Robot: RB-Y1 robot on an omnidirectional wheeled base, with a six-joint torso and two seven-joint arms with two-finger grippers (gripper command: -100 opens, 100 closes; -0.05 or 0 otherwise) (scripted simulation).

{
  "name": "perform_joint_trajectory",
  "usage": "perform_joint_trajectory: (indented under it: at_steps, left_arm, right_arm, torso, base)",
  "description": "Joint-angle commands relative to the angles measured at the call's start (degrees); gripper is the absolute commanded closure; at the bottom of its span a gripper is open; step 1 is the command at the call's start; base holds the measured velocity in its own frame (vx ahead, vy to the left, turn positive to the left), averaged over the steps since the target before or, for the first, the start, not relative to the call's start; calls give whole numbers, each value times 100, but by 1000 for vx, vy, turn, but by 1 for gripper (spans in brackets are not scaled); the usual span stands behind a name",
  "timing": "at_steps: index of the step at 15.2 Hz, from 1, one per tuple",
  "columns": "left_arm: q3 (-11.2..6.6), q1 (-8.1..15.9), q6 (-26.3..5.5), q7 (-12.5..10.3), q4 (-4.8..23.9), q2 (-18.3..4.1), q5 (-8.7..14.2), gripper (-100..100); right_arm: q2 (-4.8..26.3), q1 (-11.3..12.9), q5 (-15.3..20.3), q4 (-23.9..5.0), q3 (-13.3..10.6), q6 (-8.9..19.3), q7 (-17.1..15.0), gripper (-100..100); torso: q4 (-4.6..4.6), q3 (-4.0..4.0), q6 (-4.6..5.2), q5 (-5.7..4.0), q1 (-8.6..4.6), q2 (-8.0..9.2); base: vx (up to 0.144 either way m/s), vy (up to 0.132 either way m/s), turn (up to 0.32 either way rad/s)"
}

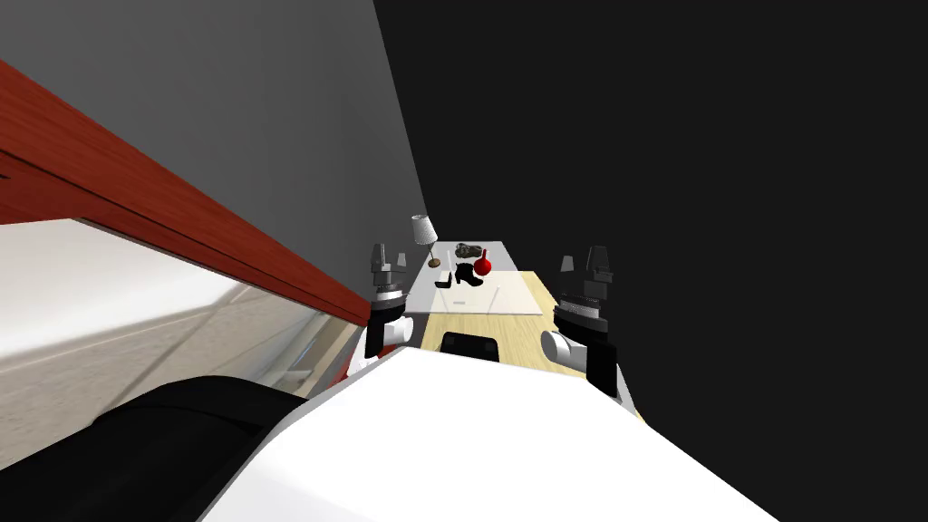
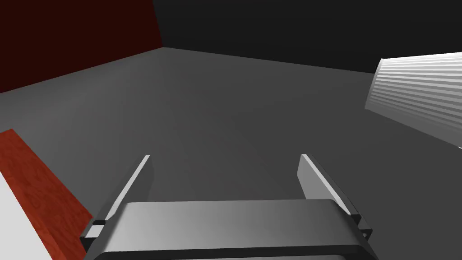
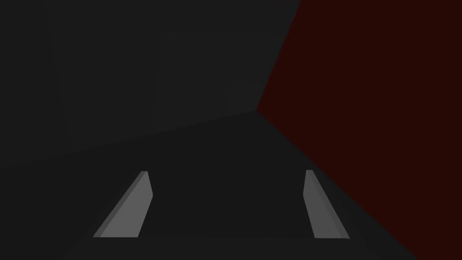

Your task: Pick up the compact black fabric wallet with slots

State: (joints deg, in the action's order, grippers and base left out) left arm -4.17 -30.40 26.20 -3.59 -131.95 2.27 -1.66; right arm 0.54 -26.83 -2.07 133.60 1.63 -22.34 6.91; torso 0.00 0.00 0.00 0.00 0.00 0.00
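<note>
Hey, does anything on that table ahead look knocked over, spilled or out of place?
Nothing stands out. The lamp leans, but with the camera's slant. The red round thing and the black things beside it sit on the table; they are too small to judge further.

Lamp (image 1: 421,230), red round thing (image 1: 482,266), dark heap (image 1: 468,248) close together on tabletop (image 1: 509,295)

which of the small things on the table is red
The round one, right of the lamp; the rest are black or dark grey.
</note>
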Motion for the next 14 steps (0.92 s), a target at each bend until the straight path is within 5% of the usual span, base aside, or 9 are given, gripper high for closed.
perform_joint_trajectory:
  at_steps: [1,14]
  left_arm:
    - [-37,7,-79,1,57,-256,31,-100]
    - [-538,99,-1085,11,818,-1475,442,-100]
  right_arm:
    - [0,0,0,0,0,0,0,0]
    - [0,1,0,0,0,0,0,0]
  torso:
    - [0,0,0,0,0,0]
    - [2,6,2,0,1,10]
  base:
    - [-6,-3,-48]
    - [-20,-4,-134]
